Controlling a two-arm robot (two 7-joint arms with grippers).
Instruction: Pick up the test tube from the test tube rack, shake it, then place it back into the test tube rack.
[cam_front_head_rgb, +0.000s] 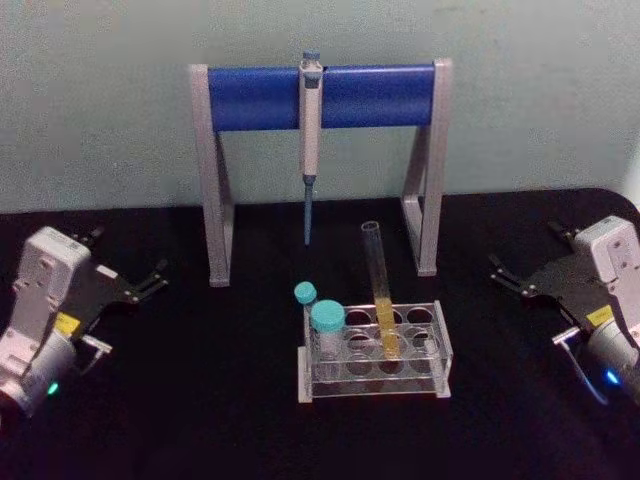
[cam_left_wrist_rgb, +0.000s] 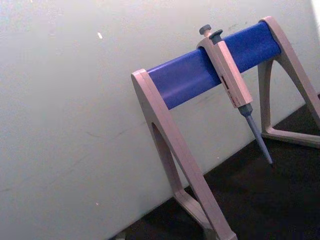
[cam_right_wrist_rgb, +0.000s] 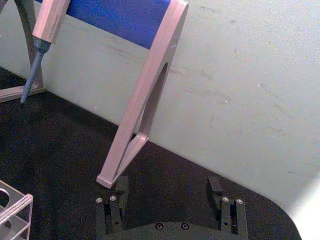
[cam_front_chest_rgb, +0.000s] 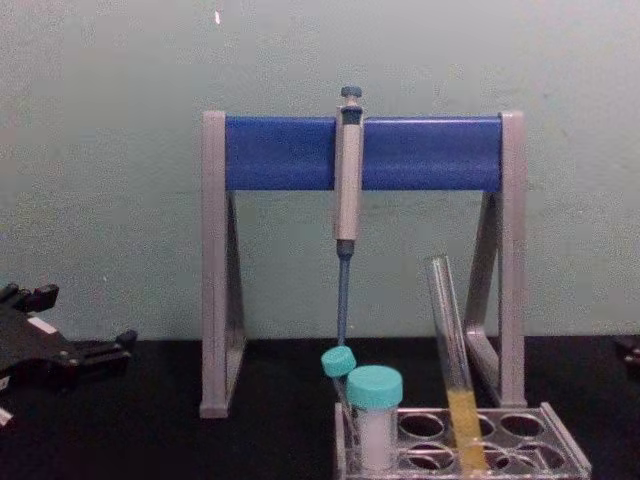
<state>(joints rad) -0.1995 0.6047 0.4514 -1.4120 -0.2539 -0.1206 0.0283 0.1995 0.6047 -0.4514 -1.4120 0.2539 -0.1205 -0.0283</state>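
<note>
Test tube (cam_front_head_rgb: 378, 285) seated in test tube rack (cam_front_head_rgb: 441, 350); both arms idle.
Head view: the left gripper (cam_front_head_rgb: 125, 262) and right gripper (cam_front_head_rgb: 530, 252) hung above the table (cam_front_head_rgb: 200, 400), well apart from the rack, fingers spread. Right wrist view: the spread fingers (cam_right_wrist_rgb: 215, 186) held nothing. Chest view: the tube leaned beside the teal-capped vials (cam_front_chest_rgb: 375, 415).

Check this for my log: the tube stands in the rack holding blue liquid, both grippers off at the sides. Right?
No: the head view shows yellow-orange liquid in the tube. It stands in the rack, left gripper and right gripper at the sides.
</note>
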